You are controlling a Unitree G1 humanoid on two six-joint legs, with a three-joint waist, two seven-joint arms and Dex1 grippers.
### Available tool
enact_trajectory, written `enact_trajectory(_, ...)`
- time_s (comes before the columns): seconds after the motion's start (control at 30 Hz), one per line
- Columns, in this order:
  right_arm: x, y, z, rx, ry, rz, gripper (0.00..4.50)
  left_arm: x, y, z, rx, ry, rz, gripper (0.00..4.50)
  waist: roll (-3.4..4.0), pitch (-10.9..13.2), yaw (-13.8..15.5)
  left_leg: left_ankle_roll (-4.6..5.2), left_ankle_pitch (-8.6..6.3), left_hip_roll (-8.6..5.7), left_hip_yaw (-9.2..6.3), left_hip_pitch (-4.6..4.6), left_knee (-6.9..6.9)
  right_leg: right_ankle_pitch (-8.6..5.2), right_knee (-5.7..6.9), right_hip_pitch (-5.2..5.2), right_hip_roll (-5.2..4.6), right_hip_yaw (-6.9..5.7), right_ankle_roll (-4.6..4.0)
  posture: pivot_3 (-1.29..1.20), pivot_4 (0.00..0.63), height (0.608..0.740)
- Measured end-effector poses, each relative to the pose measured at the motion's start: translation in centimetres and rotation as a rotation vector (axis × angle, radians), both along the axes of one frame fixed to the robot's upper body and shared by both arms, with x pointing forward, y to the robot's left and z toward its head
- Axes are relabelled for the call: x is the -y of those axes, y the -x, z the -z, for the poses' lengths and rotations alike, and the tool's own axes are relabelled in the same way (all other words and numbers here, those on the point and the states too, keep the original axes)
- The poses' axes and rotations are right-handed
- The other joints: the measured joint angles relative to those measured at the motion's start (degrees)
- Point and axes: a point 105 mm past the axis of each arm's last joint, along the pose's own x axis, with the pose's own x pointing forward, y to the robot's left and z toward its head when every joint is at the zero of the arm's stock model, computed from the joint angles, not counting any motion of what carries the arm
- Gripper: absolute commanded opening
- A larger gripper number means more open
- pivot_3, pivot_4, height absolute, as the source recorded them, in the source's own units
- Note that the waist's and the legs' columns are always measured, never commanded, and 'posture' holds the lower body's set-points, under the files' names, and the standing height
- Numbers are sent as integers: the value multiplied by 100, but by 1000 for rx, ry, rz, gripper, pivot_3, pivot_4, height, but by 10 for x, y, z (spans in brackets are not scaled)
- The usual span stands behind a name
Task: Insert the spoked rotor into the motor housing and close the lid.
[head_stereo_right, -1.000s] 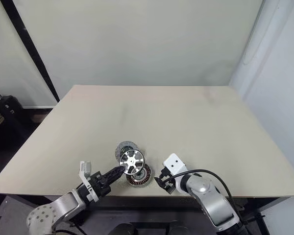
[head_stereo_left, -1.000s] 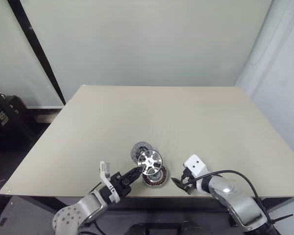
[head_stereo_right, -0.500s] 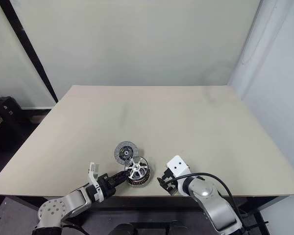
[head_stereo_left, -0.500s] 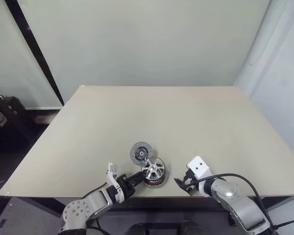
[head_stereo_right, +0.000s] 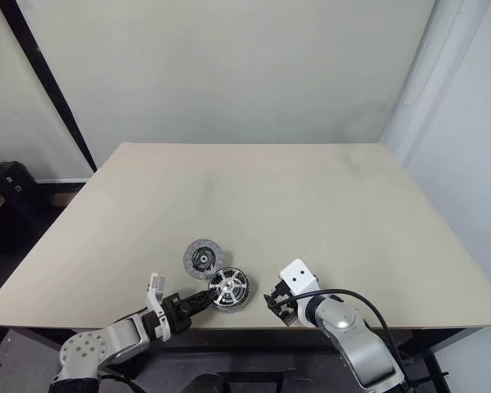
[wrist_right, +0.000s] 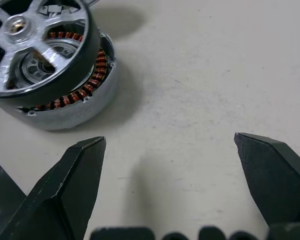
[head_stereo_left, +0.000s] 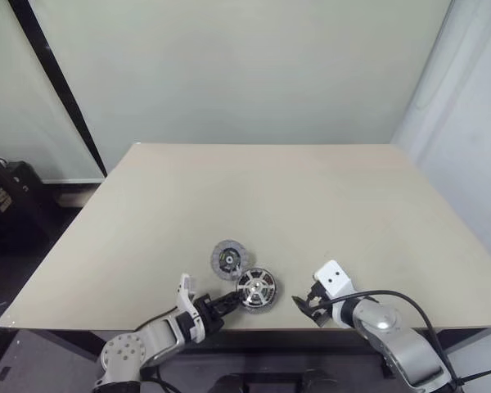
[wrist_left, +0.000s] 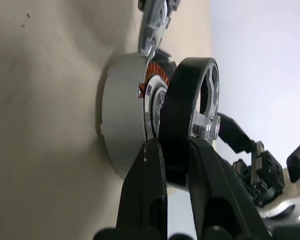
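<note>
The motor housing (head_stereo_left: 256,293) sits close to the near edge of the beige table (head_stereo_left: 311,205), with the robot's arms just beyond that edge; most of the tabletop farther back and to both sides lies bare. The lid (head_stereo_left: 228,259) lies flat just behind and to the left of the housing, near it.

The left gripper (head_stereo_left: 226,302) is clenched on the rim of the spoked rotor (head_stereo_left: 254,287), which sits tilted on top of the housing, not fully seated. The right gripper (head_stereo_left: 304,309) hovers to the right of the housing, apart from it, its fingers (wrist_right: 72,180) spread wide and holding nothing.

The left wrist view reveals the rotor's thick black outer band (wrist_left: 182,125) pinched between the two fingers (wrist_left: 145,195), and a gap to the housing. The right wrist view shows the copper windings (wrist_right: 85,87) under the silvery spokes (wrist_right: 25,35).
</note>
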Motion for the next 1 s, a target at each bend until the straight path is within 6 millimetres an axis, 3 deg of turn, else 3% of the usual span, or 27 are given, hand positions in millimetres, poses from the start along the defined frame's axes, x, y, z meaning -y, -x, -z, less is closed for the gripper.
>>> enact_trajectory(0.83,-2,-2,-2,7,-6,1,4500,0,-2,0,1,3,-24,219,0,0,2,0,0,-1,0,-1,2,0,0,1,-1,0,0,0,0,740)
enact_trajectory(1.0,-2,-2,-2,8,-6,1,4500,2,-5,-4,24,-11,-9,1855,0,0,2,-1,0,-1,1,-1,3,0,-1,2,-2,1,0,0,0,740)
